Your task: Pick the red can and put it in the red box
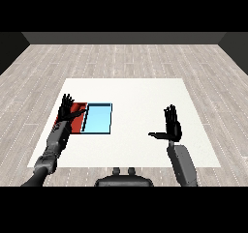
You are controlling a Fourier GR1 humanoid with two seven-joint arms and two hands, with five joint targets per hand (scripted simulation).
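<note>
A pale wood-plank floor (145, 58) surrounds the white counter (140, 96), where we see the red tray (77, 123) and the light blue tray (98, 119) lying side by side and touching near the counter's left edge. Our left robot hand (67, 110) hovers over the red tray with fingers spread straight and holding nothing, covering much of that tray, while our right robot hand (171, 125) is well apart over bare counter, fingers straight, thumb stuck out sideways, also holding nothing. We cannot find the red can anywhere in the head view.
</note>
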